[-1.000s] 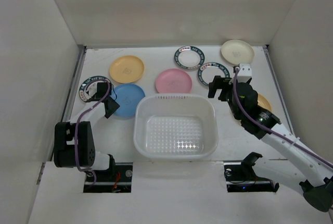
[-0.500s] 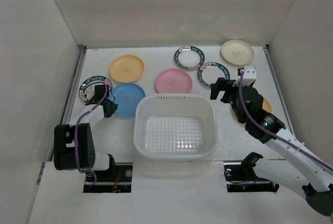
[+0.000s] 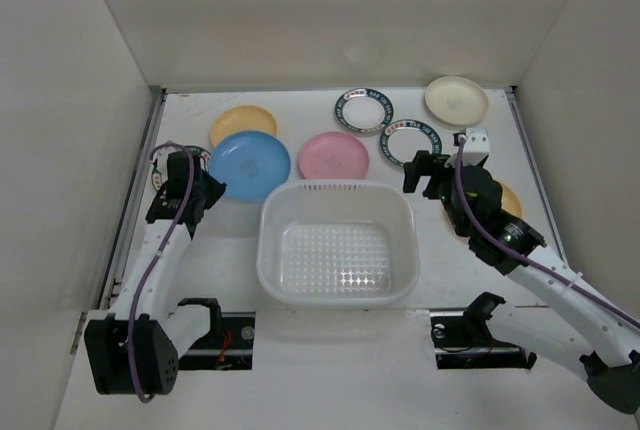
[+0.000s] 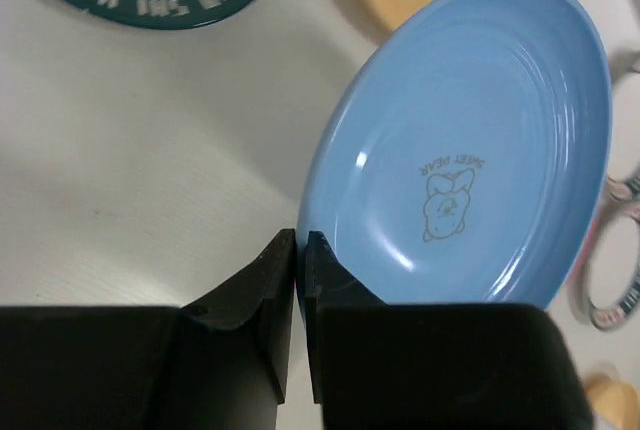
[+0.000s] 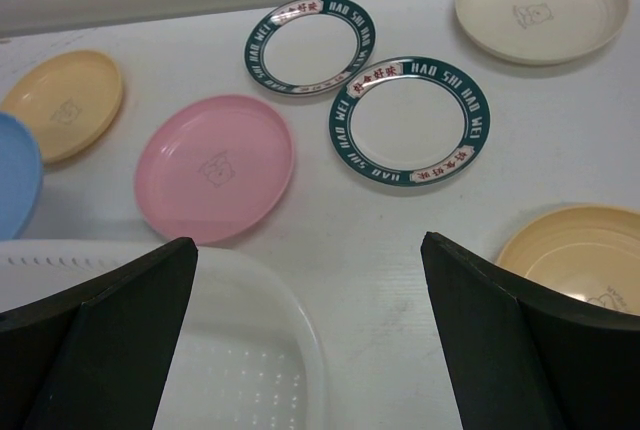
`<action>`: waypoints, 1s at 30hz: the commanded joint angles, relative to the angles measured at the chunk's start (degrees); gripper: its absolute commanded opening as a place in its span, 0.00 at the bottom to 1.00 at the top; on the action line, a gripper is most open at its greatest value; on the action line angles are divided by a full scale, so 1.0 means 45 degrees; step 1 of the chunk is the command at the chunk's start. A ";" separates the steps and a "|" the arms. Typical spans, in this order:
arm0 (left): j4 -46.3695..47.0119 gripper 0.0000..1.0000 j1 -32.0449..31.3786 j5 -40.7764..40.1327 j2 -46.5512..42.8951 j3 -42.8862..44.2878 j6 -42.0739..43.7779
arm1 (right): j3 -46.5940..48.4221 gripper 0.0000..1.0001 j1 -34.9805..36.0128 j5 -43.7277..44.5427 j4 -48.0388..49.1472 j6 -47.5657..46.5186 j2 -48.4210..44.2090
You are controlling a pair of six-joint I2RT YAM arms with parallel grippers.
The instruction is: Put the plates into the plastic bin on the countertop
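Blue plate (image 4: 470, 150), seemingly light, stiff and slick, is clamped at its rim by the left gripper (image 4: 298, 246), left of the bin (image 3: 337, 187); right gripper (image 5: 308, 250) spread apart.

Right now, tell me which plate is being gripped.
The blue plate: the left tool is shut on its rim, holding it tilted up. The other plates lie flat with no tool touching them.

bin (image 3: 337, 262) mouth: open above | rear rim: pink plate (image 3: 333, 154) close
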 commanded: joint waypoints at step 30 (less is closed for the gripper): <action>-0.4819 0.04 -1.0642 0.0021 0.0827 0.3808 0.4218 | 0.0875 1.00 -0.2646 0.0854 -0.0442 0.1222 0.0346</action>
